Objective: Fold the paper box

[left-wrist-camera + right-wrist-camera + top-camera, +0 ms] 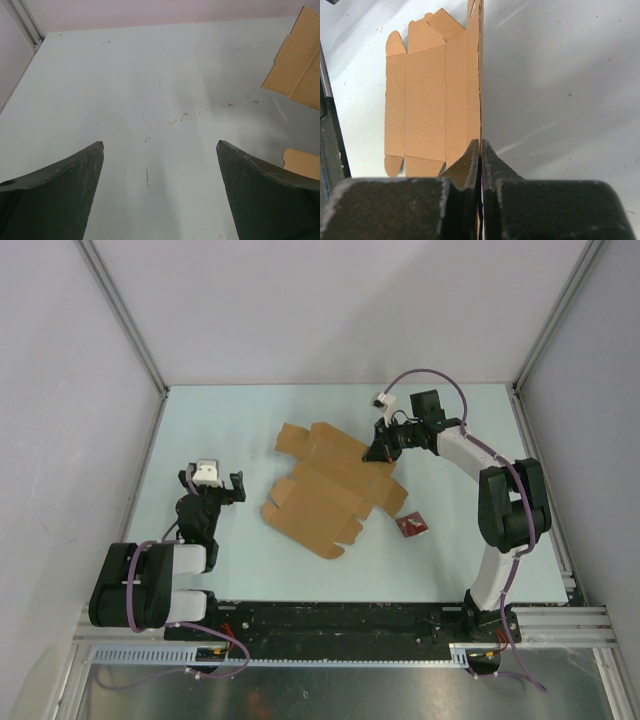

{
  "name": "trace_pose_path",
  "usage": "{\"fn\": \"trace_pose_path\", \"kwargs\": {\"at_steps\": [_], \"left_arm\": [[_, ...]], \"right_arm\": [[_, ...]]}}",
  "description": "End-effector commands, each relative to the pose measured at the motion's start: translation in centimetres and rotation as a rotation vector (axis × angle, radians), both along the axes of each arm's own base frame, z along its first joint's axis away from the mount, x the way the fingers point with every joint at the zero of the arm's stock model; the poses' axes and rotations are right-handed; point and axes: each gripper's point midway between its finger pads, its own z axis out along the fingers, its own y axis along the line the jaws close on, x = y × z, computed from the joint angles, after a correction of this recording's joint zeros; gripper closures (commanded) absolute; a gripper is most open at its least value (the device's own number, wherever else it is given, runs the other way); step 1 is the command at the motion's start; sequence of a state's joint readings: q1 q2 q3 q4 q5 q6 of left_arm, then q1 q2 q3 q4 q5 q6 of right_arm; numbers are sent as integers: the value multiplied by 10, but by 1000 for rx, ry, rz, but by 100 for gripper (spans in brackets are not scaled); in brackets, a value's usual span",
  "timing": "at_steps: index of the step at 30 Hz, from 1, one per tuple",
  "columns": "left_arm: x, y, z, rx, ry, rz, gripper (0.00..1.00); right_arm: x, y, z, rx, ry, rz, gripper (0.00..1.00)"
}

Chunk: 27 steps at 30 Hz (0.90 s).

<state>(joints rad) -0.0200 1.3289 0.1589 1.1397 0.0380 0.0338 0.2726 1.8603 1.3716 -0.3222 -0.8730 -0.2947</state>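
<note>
Top external: right gripper (380,452) was nearer, pinching the far-right edge of the paper box (330,490), mid-table.
Left wrist: left gripper (160,145) wide, empty, box off to its right. Right wrist: jaws closed on the edge, seemingly lifted; sheet's long axis ran away from them.

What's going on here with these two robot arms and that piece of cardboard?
The robot is set to fold a brown cardboard box, which lies spread out as a cut sheet on the table. The right gripper is shut on the sheet's far right edge, pinching it. The left gripper is open and holds nothing, off to the left of the sheet. The cardboard looks mostly unfolded. A small red packet lies beside it, untouched.
</note>
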Motion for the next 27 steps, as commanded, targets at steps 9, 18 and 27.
{"fn": "trace_pose_path", "kwargs": {"at_steps": [9, 18, 27], "left_arm": [[2, -1, 12, 1, -47, -2, 0], [3, 0, 12, 1, -47, 4, 0], [2, -2, 55, 31, -81, 80, 0]], "right_arm": [[13, -10, -9, 1, -7, -25, 98], [7, -12, -6, -25, -61, -37, 98], [7, -14, -8, -35, -75, -44, 98]]}}
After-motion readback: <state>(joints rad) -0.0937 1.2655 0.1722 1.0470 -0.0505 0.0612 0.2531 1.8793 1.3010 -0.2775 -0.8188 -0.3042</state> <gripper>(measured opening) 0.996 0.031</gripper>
